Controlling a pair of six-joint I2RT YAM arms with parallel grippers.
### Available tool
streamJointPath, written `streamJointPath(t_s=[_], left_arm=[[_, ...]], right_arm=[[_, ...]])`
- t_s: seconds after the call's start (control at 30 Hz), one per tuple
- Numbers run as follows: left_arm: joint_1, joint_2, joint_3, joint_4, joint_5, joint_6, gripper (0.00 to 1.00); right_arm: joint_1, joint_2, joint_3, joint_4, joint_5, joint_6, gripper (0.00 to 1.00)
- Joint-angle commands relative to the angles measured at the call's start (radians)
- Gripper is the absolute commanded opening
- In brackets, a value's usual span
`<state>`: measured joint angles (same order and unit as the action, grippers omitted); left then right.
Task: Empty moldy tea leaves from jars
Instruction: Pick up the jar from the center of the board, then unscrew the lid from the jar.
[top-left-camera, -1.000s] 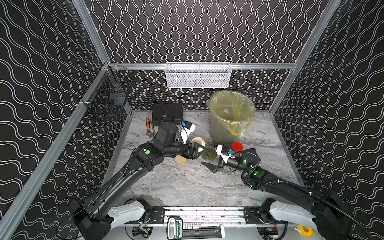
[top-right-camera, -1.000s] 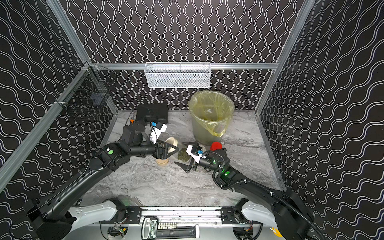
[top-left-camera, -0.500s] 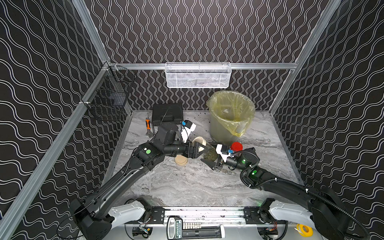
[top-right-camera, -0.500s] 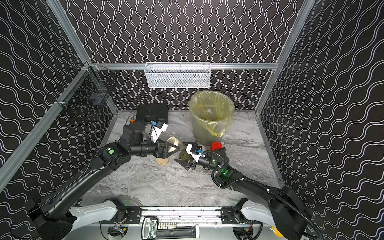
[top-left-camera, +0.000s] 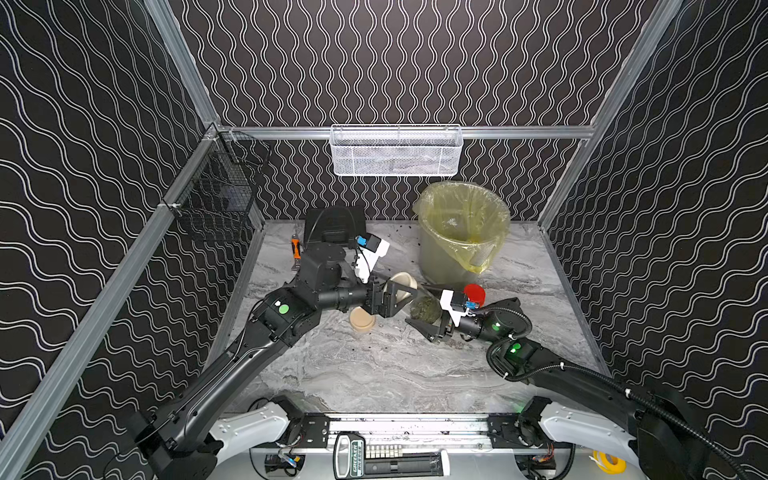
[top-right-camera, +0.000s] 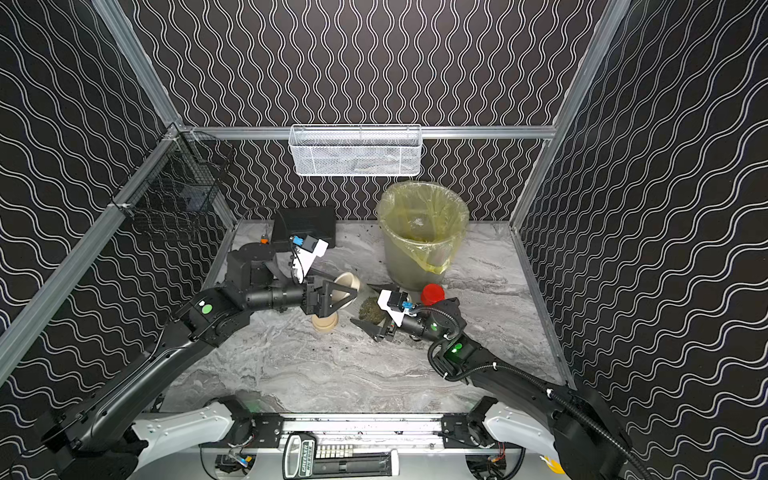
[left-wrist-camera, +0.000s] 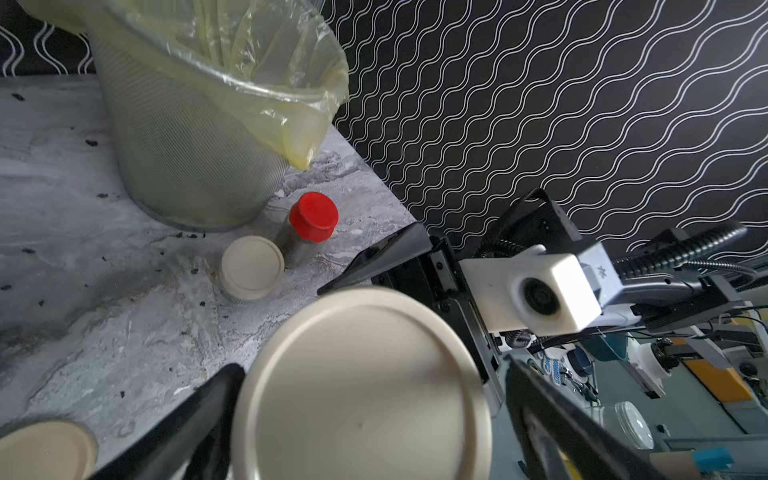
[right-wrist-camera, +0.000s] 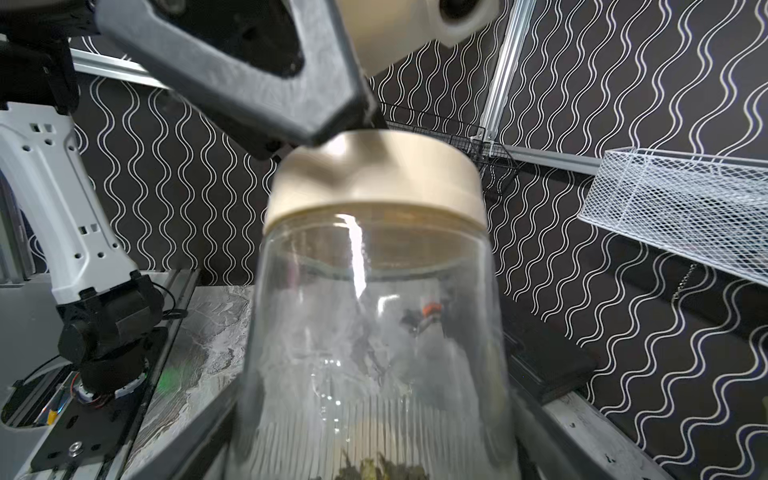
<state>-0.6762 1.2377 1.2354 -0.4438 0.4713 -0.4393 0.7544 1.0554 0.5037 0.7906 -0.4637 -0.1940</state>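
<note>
So the right gripper (top-left-camera: 415, 304) was clamped on the jar (right-wrist-camera: 374, 332), tipped sideways over the middle of the tabletop (top-left-camera: 374, 374), tea leaves (top-left-camera: 424, 311) inside. Its cream lid (right-wrist-camera: 395, 183) sat between the fingers (left-wrist-camera: 195, 419) of the left gripper (left-wrist-camera: 372, 370), spread loose, not squeezing.

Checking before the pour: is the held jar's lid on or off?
On. In the right wrist view the cream lid caps the jar's glass rim.

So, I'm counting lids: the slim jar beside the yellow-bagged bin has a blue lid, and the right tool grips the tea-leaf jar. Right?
No: in the left wrist view the slim jar has a red lid, not blue. It is beside the yellow-bagged bin, and the right tool grips the tea-leaf jar.
</note>
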Motion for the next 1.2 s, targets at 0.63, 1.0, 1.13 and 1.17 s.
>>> streamJointPath(t_s=[0.63, 1.0, 1.13, 1.17], left_arm=[[0.002, 0.091, 0.158, -0.116, 0.061, 0.250, 0.99], [0.004, 0.101, 0.104, -0.088, 0.115, 0.219, 0.89], [0.004, 0.108, 0.104, -0.086, 0.122, 0.199, 0.72], [0.004, 0.110, 0.105, -0.081, 0.122, 0.184, 0.70]], right_arm=[[0.000, -0.095, 0.019, -0.038, -0.010, -0.028, 0.38], [0.000, -0.077, 0.032, -0.018, -0.021, -0.028, 0.37], [0.000, -0.070, 0.033, -0.021, -0.020, -0.033, 0.37], [0.000, -0.070, 0.037, -0.025, -0.017, -0.039, 0.37]])
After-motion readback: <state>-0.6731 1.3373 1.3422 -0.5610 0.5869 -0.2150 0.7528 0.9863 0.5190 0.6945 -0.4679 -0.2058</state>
